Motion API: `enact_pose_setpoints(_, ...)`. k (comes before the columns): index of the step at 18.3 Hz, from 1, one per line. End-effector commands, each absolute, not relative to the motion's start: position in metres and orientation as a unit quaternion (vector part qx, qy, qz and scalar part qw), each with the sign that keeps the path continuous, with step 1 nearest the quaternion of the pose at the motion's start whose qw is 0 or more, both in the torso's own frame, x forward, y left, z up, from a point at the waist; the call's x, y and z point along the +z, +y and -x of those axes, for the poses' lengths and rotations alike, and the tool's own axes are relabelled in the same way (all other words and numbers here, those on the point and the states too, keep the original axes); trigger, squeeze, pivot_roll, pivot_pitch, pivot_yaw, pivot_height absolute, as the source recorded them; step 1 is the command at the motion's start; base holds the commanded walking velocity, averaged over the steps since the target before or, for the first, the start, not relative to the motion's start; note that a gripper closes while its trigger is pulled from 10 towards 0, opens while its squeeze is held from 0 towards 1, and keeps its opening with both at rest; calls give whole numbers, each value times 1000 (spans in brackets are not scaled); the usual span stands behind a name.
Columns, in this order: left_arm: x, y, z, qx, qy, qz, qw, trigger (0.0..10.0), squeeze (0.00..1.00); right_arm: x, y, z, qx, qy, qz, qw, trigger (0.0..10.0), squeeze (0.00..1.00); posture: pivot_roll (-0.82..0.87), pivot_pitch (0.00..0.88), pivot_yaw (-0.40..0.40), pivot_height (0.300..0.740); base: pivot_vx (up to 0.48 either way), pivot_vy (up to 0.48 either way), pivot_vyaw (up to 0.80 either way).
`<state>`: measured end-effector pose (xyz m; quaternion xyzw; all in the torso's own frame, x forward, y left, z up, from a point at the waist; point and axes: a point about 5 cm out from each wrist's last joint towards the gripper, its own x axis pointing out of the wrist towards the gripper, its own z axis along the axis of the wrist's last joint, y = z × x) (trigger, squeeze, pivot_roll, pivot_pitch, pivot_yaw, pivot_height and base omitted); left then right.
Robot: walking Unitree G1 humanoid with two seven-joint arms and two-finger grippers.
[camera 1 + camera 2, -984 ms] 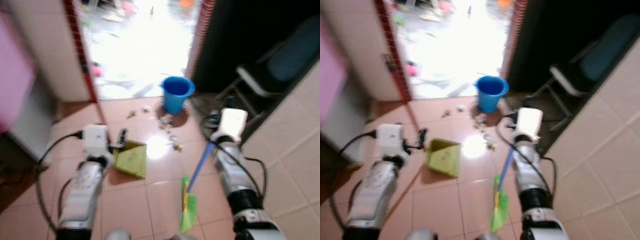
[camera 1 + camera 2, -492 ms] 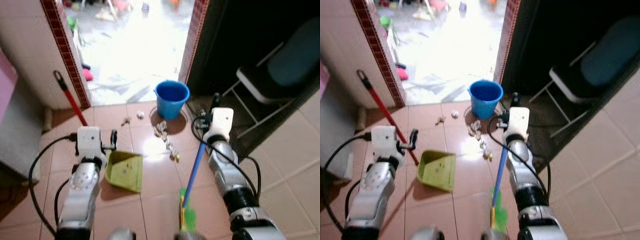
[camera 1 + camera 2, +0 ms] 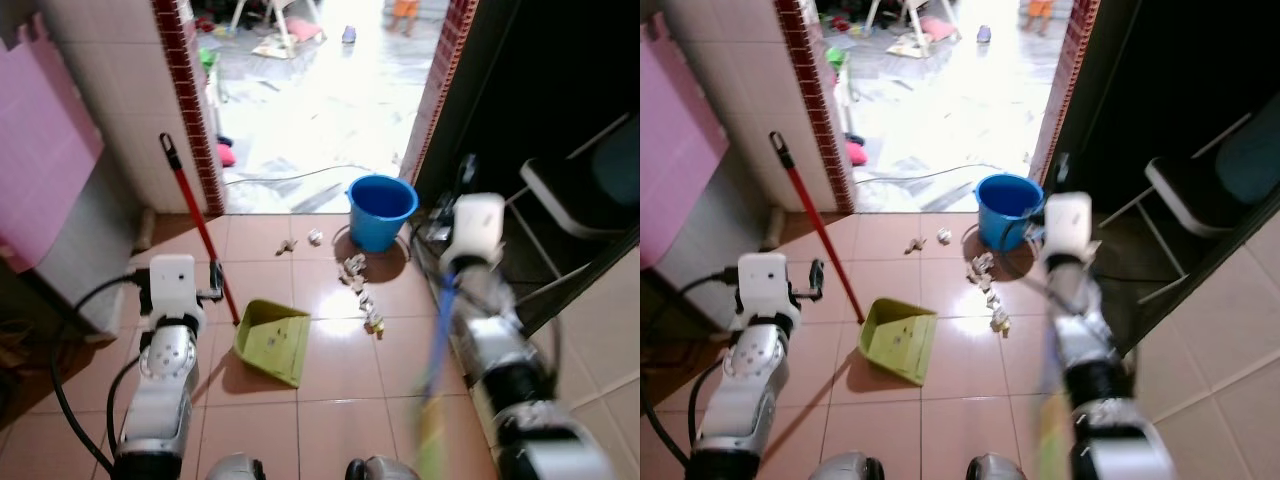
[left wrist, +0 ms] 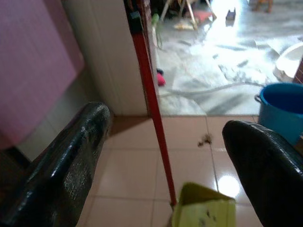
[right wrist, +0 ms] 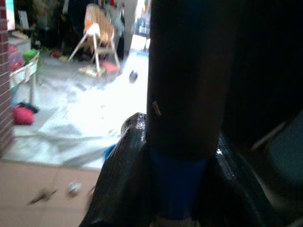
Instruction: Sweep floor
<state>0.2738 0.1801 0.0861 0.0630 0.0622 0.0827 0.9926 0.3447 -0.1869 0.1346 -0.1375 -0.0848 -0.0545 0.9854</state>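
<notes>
Right arm has swung out to the right and blurs now; the whole view has also tipped up since half a second ago, so more of the doorway shows. Right hand (image 5: pixel 156 189) is pinching the broom (image 3: pixel 437 350), its black fingers (image 5: pixel 116 184) pressed against the blue handle on both sides. Broom handle runs down from that hand toward the bottom edge, smeared by motion; its green head at the bottom is too blurred to make out.

Left hand (image 4: pixel 165 156) is spread wide, fingers (image 4: pixel 71 156) well apart, holding nothing, hovering over the floor (image 3: pixel 330 420) just left of the dustpan (image 3: pixel 272 340). Dustpan is yellow-green, lying flat on the reddish tiles between the two arms, its red handle (image 3: pixel 198 225) rising up and to the left, with its top end near the tiled wall (image 3: pixel 110 90).

Just past the dustpan, to its right, a trail of crumpled scraps (image 3: pixel 360 290) lies on the tiles, running from near the dustpan's far corner up toward the bucket (image 3: pixel 381 210). Two more bits (image 3: pixel 300 240) sit left of the bucket. Bucket is blue, upright, at the doorway threshold.

A pink panel (image 3: pixel 45 160) leans at the left. A dark chair (image 3: pixel 580 190) stands in shadow on the right. Beyond the doorway a bright wet floor (image 3: pixel 320 110) with scattered clutter and a stool's legs (image 3: pixel 270 12) at the far end.
</notes>
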Motion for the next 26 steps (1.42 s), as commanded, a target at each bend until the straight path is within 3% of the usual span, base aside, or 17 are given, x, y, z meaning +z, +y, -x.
enact_pose_setpoints(1,89,183,-277,86,54,-73,992,10000,0,153,-186,-349,-49,-127,150,979,10000,0,24,38,-44,740,0,0,0)
enact_pose_setpoints(6,93,186,-281,75,51,-70,993,10000,0,135,-185,-345,-73,-89,86,990,10000,0,36,37,-26,740,0,0,0)
enact_pose_setpoints(17,90,182,-282,78,59,-63,993,10000,0,129,-178,-344,-55,-81,78,992,10000,0,31,49,-45,740,0,466,-126)
enact_pose_setpoints(26,91,173,-282,52,28,-45,997,10000,0,119,-169,-346,-36,-64,79,994,10000,0,40,0,-71,740,0,0,0)
